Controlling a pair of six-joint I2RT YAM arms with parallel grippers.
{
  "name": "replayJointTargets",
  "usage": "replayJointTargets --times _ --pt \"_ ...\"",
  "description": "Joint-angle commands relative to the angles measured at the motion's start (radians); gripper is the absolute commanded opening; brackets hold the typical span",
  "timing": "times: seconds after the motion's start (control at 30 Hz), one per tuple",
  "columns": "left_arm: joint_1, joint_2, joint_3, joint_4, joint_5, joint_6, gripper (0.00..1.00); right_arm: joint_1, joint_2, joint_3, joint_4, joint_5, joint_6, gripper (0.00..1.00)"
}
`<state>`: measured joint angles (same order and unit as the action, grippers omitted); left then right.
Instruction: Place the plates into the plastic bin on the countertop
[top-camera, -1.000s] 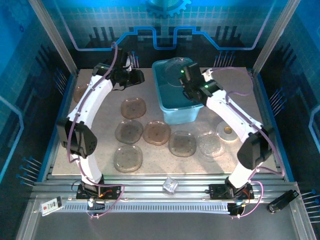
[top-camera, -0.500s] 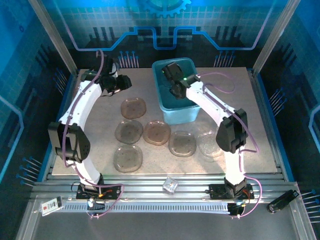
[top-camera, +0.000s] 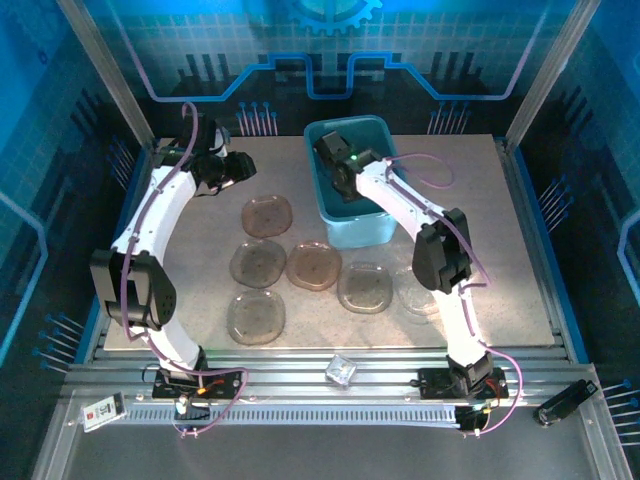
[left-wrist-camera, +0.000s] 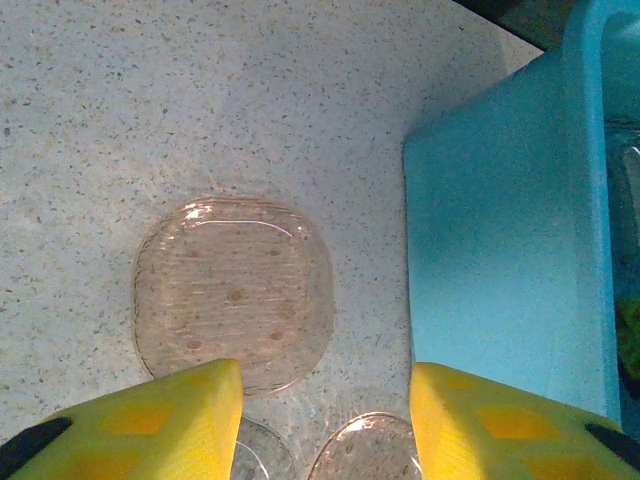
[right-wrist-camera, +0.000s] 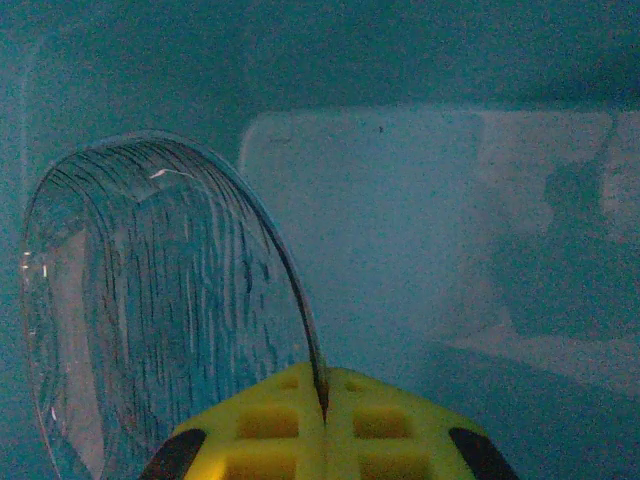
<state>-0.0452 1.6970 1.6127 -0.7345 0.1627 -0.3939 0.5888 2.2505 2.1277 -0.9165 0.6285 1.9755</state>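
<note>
Teal plastic bin (top-camera: 352, 232) stands at twelve o'clock on the countertop (top-camera: 500, 260). Inside it the right gripper (top-camera: 333, 152) is clamped tight on the rim of a clear plate (right-wrist-camera: 150, 300), which stands on edge near the bin's wall. At ten o'clock the left gripper (top-camera: 238, 170) hovers with its jaws moderately apart and empty, above a brown plate (left-wrist-camera: 232, 295) lying near the bin. Five more plates (top-camera: 257, 262) lie flat from the centre toward six o'clock.
</note>
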Motion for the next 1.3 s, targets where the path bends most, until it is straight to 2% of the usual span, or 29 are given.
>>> replayJointTargets --times 0.0,0.8,0.93,1.07,1.13,1.27 --pt "0.018 -0.027 -0.017 0.01 0.024 -0.013 0.48 0.004 0.049 0.065 -0.039 0.043 0.044 0.0" --pt "0.022 0.002 -0.005 -0.052 -0.023 0.002 0.49 -0.011 0.221 0.086 -0.003 -0.004 0.055 0.0" --pt "0.022 -0.008 -0.011 -0.069 -0.04 -0.002 0.49 -0.012 0.206 0.077 0.018 0.017 0.012 0.25" --pt "0.027 -0.021 -0.019 -0.072 -0.045 -0.012 0.49 -0.007 0.153 0.025 0.052 0.042 -0.031 0.61" --pt "0.028 -0.027 -0.013 -0.082 -0.046 -0.016 0.5 0.001 0.111 -0.008 0.063 0.073 -0.057 0.76" --pt "0.033 -0.043 -0.005 -0.097 -0.064 -0.024 0.52 0.016 -0.014 -0.128 0.176 0.13 -0.138 0.86"
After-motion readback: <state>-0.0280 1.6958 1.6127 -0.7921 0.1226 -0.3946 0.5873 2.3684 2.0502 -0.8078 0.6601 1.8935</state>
